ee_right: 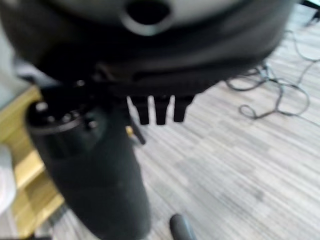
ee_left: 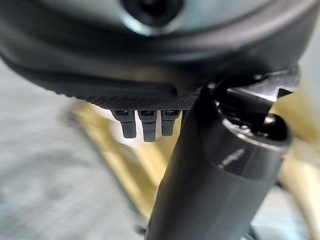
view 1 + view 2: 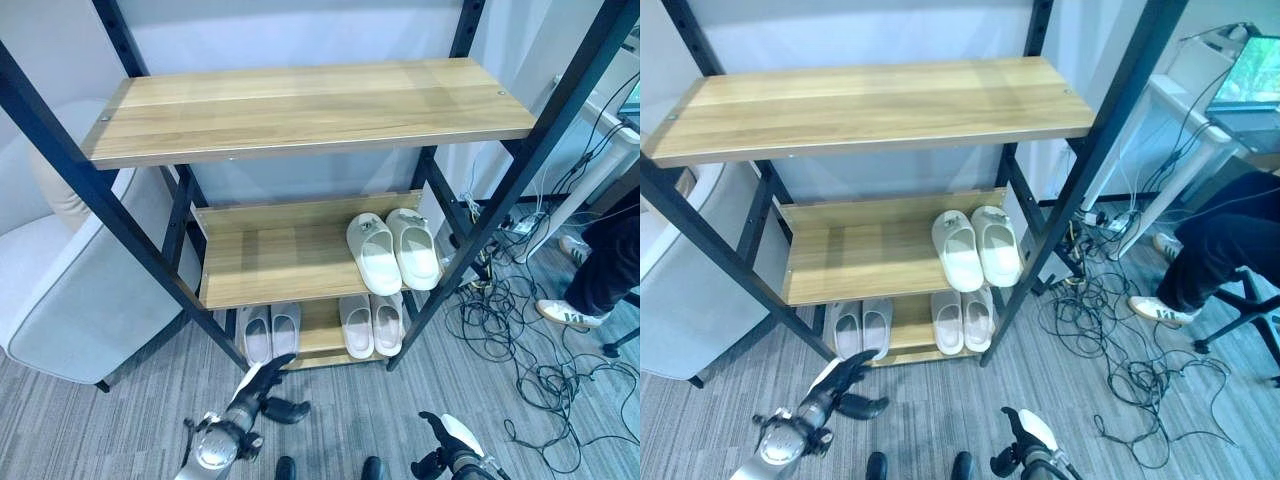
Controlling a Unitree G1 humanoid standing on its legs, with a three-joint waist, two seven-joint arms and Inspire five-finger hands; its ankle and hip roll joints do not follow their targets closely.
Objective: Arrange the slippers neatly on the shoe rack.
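The wooden shoe rack (image 3: 300,110) has black posts, and its top shelf is bare. A pair of white slippers (image 3: 392,250) lies at the right of the middle shelf (image 3: 260,262). On the bottom shelf, a pale grey pair (image 3: 268,332) sits at the left and a white pair (image 3: 371,322) at the right. My left hand (image 3: 255,385) hangs low in front of the grey pair, open and holding nothing, fingers (image 2: 143,125) straight. My right hand (image 3: 447,437) is low at the right over the floor, also open and holding nothing, fingers (image 1: 160,111) straight.
A grey padded seat (image 3: 70,290) stands against the rack's left side. Tangled black cables (image 3: 520,340) cover the floor to the right. A person's dark trouser leg and white shoe (image 3: 565,313) are at the far right, beside white table legs (image 3: 590,180).
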